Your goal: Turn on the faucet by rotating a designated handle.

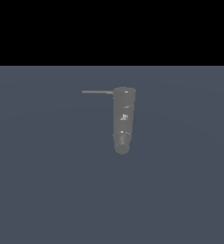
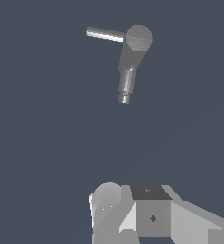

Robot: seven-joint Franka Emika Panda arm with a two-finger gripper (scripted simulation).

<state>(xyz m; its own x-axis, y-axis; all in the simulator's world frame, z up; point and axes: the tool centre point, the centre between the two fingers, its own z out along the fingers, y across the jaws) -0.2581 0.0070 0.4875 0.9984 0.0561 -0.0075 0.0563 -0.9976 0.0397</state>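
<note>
The faucet is a dull grey tapering post with white glints, standing on the flat blue-grey ground in the middle of the exterior view. The handle is a thin dark-grey rod that sticks out level from the post's top toward the exterior view's left. In the wrist view I see the faucet from above, with the handle and a narrower end piece. Grey parts of my gripper show at the wrist view's edge, well apart from the faucet. The jaws' state does not show. The arm is absent from the exterior view.
Flat blue-grey ground surrounds the faucet on all sides. A black band fills the upper part of the exterior view. No other objects show.
</note>
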